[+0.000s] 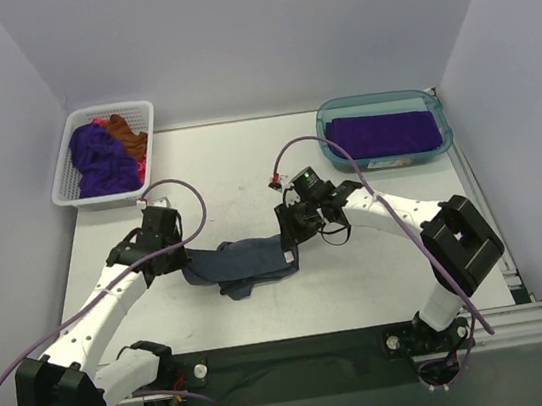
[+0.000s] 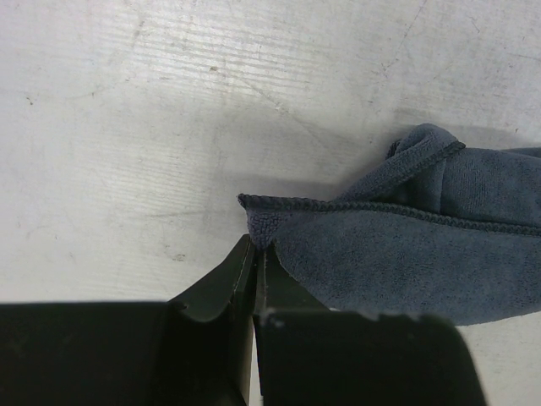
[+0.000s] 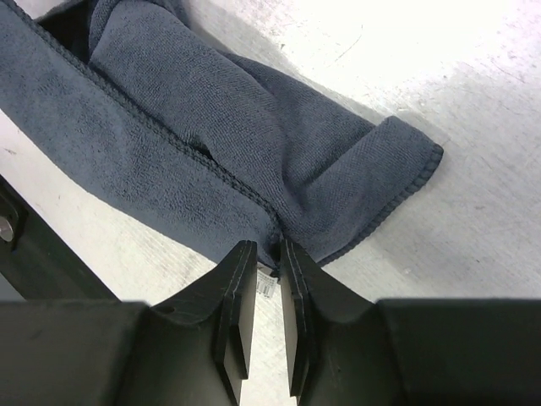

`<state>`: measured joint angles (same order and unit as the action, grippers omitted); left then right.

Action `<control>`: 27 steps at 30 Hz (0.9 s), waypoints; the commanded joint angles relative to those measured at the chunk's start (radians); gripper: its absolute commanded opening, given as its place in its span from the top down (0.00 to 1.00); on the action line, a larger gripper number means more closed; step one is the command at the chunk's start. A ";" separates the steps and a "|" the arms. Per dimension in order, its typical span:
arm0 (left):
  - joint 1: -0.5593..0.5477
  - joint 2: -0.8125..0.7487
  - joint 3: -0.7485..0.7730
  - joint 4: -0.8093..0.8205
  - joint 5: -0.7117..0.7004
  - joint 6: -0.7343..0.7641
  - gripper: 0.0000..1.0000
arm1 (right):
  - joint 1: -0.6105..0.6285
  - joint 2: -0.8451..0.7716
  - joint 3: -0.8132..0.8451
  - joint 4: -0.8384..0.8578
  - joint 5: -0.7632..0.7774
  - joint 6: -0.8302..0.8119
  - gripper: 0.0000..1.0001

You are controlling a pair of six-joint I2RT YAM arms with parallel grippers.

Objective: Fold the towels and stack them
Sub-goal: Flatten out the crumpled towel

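A dark slate blue-grey towel (image 1: 244,265) lies bunched on the white table between the two arms. My left gripper (image 1: 187,263) is shut on its left corner; in the left wrist view the jaws (image 2: 258,247) pinch the hemmed corner of the towel (image 2: 423,245). My right gripper (image 1: 291,251) is about to close on the towel's right end; in the right wrist view its jaws (image 3: 269,250) stand close together on a gathered fold of the towel (image 3: 211,127), with a small white label (image 3: 268,284) showing between them. The towel sags in loose folds between the two grippers.
A white lattice basket (image 1: 140,108) at the back left holds purple (image 1: 98,157), rust-brown (image 1: 124,131) and pink towels. A teal translucent tub (image 1: 331,114) at the back right holds a folded purple towel (image 1: 382,133). Purple cables loop over both arms.
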<state>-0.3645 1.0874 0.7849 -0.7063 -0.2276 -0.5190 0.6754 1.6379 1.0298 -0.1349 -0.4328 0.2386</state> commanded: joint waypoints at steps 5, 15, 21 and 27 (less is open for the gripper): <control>0.007 -0.015 0.004 0.022 0.005 -0.001 1.00 | 0.016 0.048 0.010 0.020 -0.027 0.016 0.79; 0.006 -0.009 0.005 0.022 0.005 0.002 1.00 | 0.018 0.051 0.003 0.020 0.022 0.018 0.71; 0.006 -0.014 0.013 0.021 0.005 0.004 1.00 | 0.032 0.027 0.012 0.020 0.016 0.016 0.93; 0.007 -0.014 0.066 0.011 -0.009 0.016 1.00 | 0.029 -0.075 0.059 -0.035 0.069 -0.016 1.00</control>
<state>-0.3645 1.0874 0.7860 -0.7074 -0.2279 -0.5175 0.7021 1.6699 1.0313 -0.1257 -0.4088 0.2558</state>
